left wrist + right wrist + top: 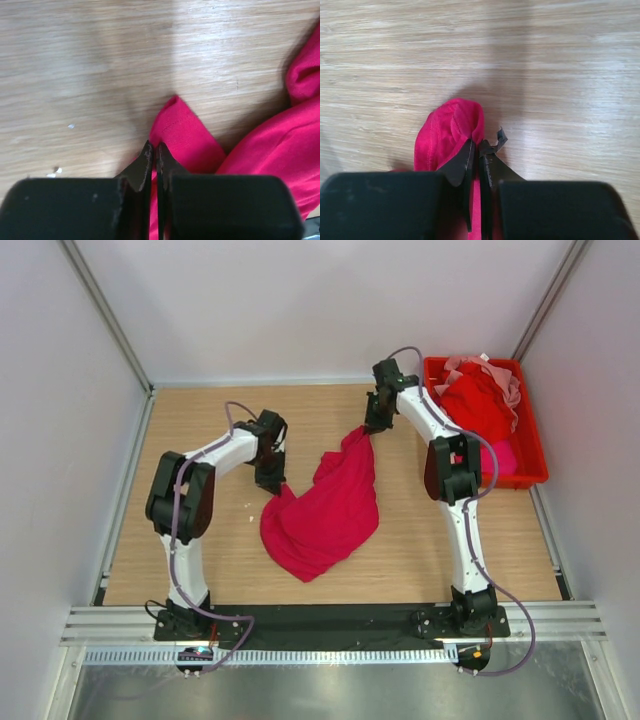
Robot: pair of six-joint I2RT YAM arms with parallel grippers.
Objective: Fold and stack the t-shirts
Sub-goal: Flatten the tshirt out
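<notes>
- You have one crimson t-shirt point(325, 510) out on the tabletop point(200, 430). It lies about the middle as a crumpled, uneven sheet, not spread flat and with no fold in it.
- Your left gripper point(272, 483) is pinched nearly closed on the part of the shirt that reaches toward the left edge. In the left wrist view the jaws all but meet, a strip of red cloth runs between them, and a hemmed tip pokes out just ahead.
- Your right gripper point(374, 426) is likewise clamped narrow, on the tip of the shirt nearest the far edge. The right wrist view shows a bunched nub of cloth caught at the fingertips.
- Between the two grips the cloth sags and bulges toward the near edge. I judge you are at the spreading step, drawing the shirt out flat ahead of a first fold.
- The red bin point(535, 455) sits at the far right corner and holds a heap of shirts point(478, 405). Most of it is red, with pale pink at its far side and a magenta patch at its near end. How many there are I cannot tell.
- No folded rectangle shows anywhere on the table, so no stack has been begun.
- By my reading you are near the very start: this shirt has yet to be flattened, folded and set down, and after it comes every shirt in the bin.
</notes>
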